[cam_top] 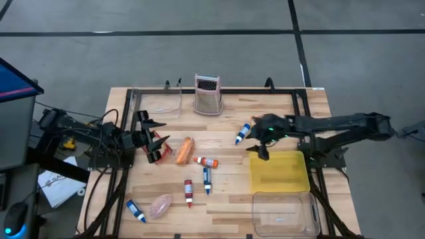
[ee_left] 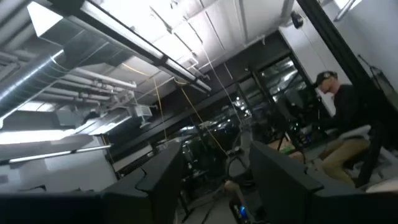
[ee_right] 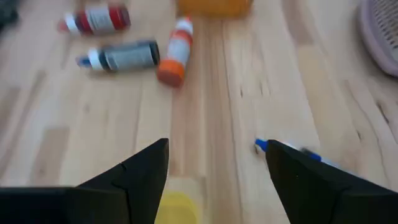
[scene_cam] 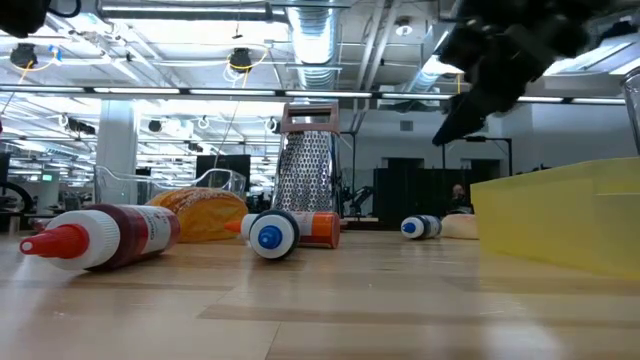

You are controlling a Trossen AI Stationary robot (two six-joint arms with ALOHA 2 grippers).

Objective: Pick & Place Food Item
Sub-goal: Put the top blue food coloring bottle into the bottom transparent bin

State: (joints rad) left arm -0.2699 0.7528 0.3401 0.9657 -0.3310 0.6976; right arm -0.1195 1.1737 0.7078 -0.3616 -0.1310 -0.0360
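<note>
The bread (cam_top: 184,151) lies flat, its long way running up-down the table, just beside the left gripper (cam_top: 154,141), whose fingers are part open. The right gripper (cam_top: 260,147) hangs part open, empty. Five bottles (cam_top: 206,161), one bread.

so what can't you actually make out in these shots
- Left gripper: high view shows something red by its fingers; whether it is gripped is too small to tell, and the left wrist view points up at the ceiling.
- Blue-capped bottle: right wrist view, mostly hidden behind the right gripper's open fingers.
- Clear container: high view, its contents unreadable through the glare.
- Yellow tray: low view, cut off by the right edge.
</note>
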